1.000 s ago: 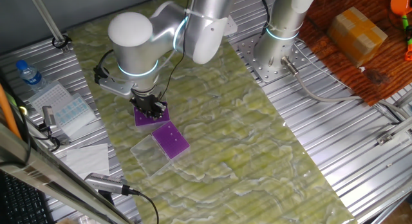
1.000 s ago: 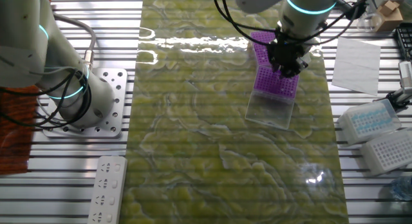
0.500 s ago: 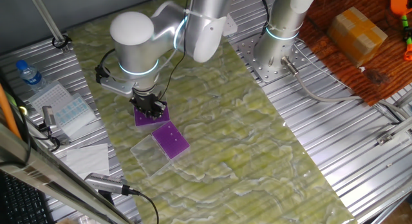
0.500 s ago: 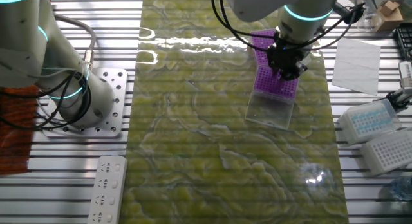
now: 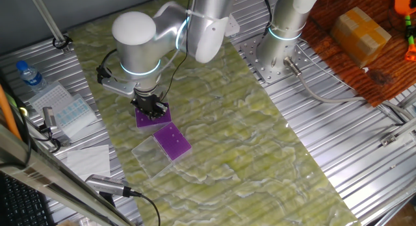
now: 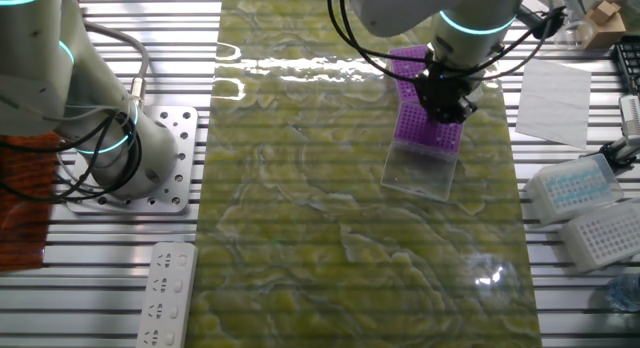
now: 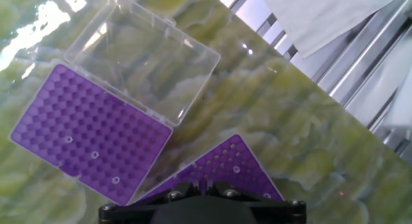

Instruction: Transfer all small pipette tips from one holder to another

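1. My gripper (image 5: 155, 110) hangs right over the nearer purple tip rack (image 7: 233, 167). In the hand view only its dark housing shows along the bottom edge, so I cannot tell whether my fingers are spread or pressed together, or whether they hold anything.
2. Small pipette tips (image 7: 236, 169) sit in that nearer rack as pale rings in the holes; I make out only a couple, and their long axes seem to run down into the holes, toward my camera.
3. Just beyond lies the second purple rack (image 7: 90, 134), its long side running diagonally across the hand view. Three more pale tips sit in it, spaced apart.
4. Its clear hinged lid (image 7: 143, 56) lies open and flat on the far side of it, joined along one long edge.
5. Both racks rest on a green-yellow marbled mat (image 6: 300, 208) with a glossy sheen, spread over a ribbed metal table (image 5: 364, 154).
6. Off the mat lie white paper sheets (image 6: 554, 88), white tip boxes (image 6: 575, 186) and a water bottle (image 5: 29, 75). A white power strip (image 6: 170, 293) lies on the ribs.
7. I can read no writing or brand on anything.
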Robot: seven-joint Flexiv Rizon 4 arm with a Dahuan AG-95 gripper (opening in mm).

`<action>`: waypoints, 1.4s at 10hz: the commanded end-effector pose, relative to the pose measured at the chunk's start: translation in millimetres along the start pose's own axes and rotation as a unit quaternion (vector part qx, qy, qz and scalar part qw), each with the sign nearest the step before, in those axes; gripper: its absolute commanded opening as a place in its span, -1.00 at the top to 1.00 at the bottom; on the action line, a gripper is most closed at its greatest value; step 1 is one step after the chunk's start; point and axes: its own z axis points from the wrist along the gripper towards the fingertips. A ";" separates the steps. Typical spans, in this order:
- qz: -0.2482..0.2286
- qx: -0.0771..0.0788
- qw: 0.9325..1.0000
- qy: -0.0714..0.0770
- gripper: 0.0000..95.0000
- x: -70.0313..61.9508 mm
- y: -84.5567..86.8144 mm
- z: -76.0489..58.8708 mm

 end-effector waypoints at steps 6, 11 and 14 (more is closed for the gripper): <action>0.058 -0.025 0.998 0.026 1.00 -25.9 31.1 -68.4; 0.142 -0.024 0.989 0.017 1.00 -67.7 79.9 -57.8; 0.170 -0.020 0.985 0.011 1.00 -72.2 106.3 -40.2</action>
